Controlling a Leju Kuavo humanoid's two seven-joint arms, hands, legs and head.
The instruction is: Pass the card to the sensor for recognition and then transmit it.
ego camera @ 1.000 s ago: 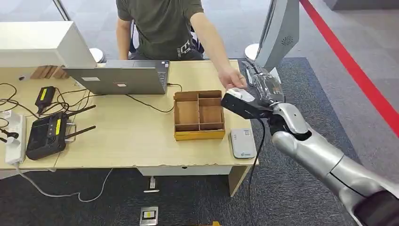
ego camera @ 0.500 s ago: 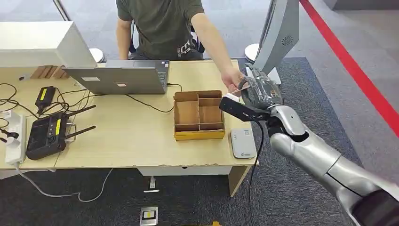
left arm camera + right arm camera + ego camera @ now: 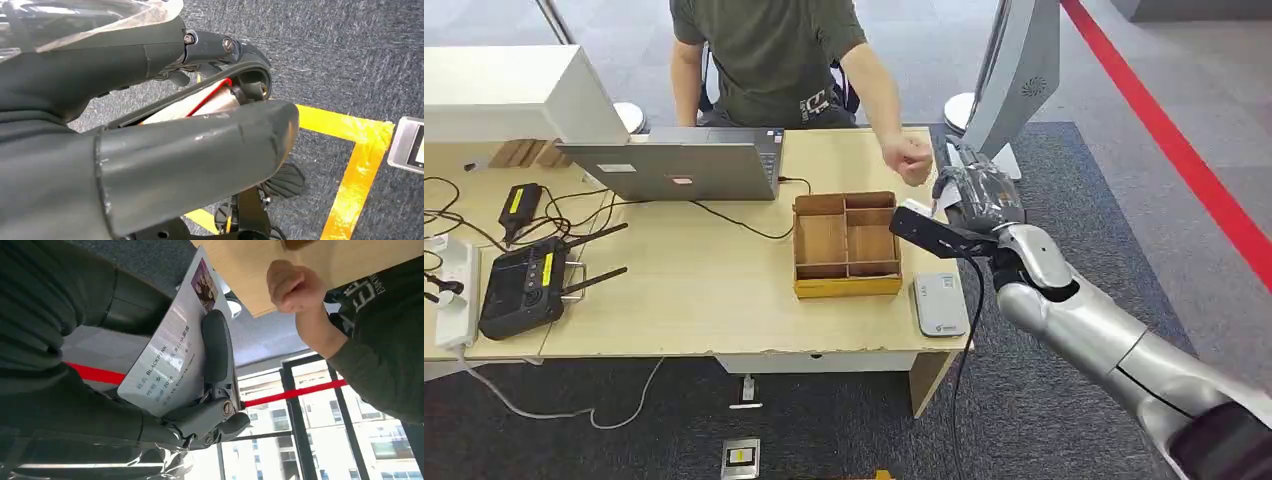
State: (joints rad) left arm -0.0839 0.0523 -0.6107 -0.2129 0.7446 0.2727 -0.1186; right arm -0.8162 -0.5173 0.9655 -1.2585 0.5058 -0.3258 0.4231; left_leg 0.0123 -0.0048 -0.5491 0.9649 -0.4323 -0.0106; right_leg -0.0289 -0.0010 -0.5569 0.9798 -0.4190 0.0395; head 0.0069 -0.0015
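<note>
My right hand [image 3: 972, 203] hovers over the table's right end, beyond the wooden box, and holds a white printed card [image 3: 170, 355] between its thumb and dark fingers [image 3: 216, 352]. A pale corner of the card [image 3: 916, 208] pokes out toward the box. The white card sensor [image 3: 940, 304] lies flat on the table's front right corner, nearer to me than the hand. The person's closed hand [image 3: 910, 158] is apart from mine, a little beyond the card. My left hand [image 3: 190, 145] hangs over the carpet, fingers curved toward the thumb; something pale with a red edge shows between them.
A compartmented wooden box [image 3: 846, 245] sits left of the sensor. Farther left are a laptop [image 3: 674, 165], cables and a black controller [image 3: 519, 285]. The person sits across the table [image 3: 674, 300]. A grey stand [image 3: 1022, 70] rises at the back right.
The person's hand, which was at my right hand with the card, has let go and drawn back into a fist. The card stays in my right hand, which has barely moved.
</note>
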